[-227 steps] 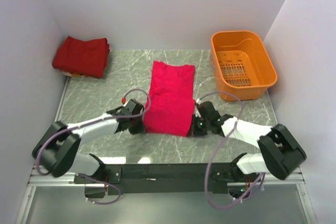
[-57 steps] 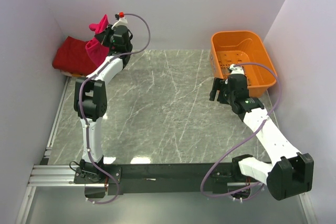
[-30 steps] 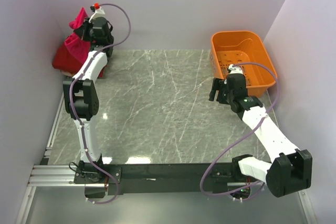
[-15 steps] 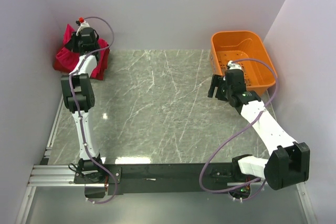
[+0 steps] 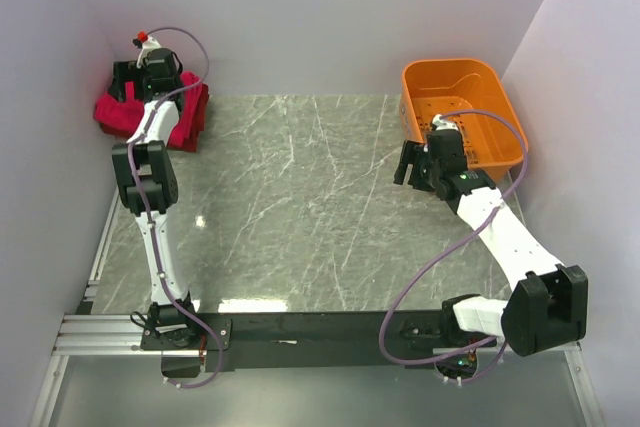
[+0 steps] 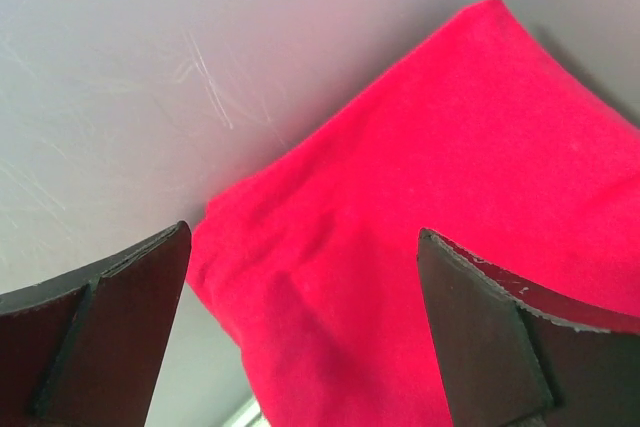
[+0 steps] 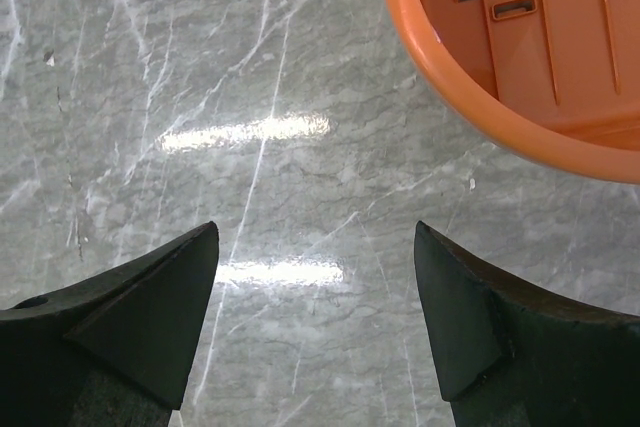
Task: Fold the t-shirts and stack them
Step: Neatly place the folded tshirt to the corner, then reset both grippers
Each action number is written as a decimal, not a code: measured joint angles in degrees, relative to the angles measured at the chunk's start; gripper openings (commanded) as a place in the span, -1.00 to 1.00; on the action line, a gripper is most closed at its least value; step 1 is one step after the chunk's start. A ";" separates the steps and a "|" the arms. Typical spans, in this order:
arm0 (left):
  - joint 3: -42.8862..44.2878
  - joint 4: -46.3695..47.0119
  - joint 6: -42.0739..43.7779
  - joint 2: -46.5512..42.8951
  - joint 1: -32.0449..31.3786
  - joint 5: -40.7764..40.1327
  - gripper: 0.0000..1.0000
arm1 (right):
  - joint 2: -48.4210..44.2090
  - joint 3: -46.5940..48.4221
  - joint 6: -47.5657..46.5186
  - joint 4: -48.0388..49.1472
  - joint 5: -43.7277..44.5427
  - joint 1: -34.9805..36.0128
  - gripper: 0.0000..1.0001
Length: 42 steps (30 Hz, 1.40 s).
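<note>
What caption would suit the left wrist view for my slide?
Open left gripper over the bright red t-shirt.

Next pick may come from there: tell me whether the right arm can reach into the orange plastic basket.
Probably yes. The right end effector hovers open beside the near-left corner of the orange plastic basket; nothing stands between them, and the basket is open on top.
</note>
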 measured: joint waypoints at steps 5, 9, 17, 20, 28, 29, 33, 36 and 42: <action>-0.15 -8.55 -6.75 -4.92 -1.66 2.82 0.99 | -1.25 -0.07 0.02 0.02 -0.22 0.00 0.70; -0.61 -15.91 -14.60 -12.66 -5.07 8.31 0.99 | -3.52 -0.57 0.02 0.22 -0.50 0.00 0.70; -14.56 -20.74 -35.74 -37.03 -14.97 27.65 0.99 | -10.43 -4.98 0.02 1.16 -1.77 0.00 0.71; -26.21 -19.63 -41.18 -46.23 -19.41 30.91 0.99 | -13.25 -7.04 0.04 1.95 -2.19 -0.02 0.71; -59.56 -14.12 -49.53 -60.57 -33.62 40.57 0.99 | -20.55 -14.56 1.16 7.98 -5.03 -0.07 0.71; -63.17 -14.38 -50.27 -62.18 -34.45 41.62 0.99 | -21.16 -15.45 1.51 8.85 -5.31 -0.07 0.71; -73.35 -14.36 -53.66 -70.66 -35.43 41.97 0.99 | -23.17 -19.45 3.08 13.35 -7.26 -0.07 0.72; -76.37 -14.19 -56.00 -76.89 -35.43 38.82 0.99 | -23.54 -21.20 4.35 14.95 -8.13 -0.07 0.72; -77.26 -14.01 -57.79 -81.44 -35.41 33.88 0.99 | -23.56 -22.27 5.99 16.41 -7.72 -0.09 0.70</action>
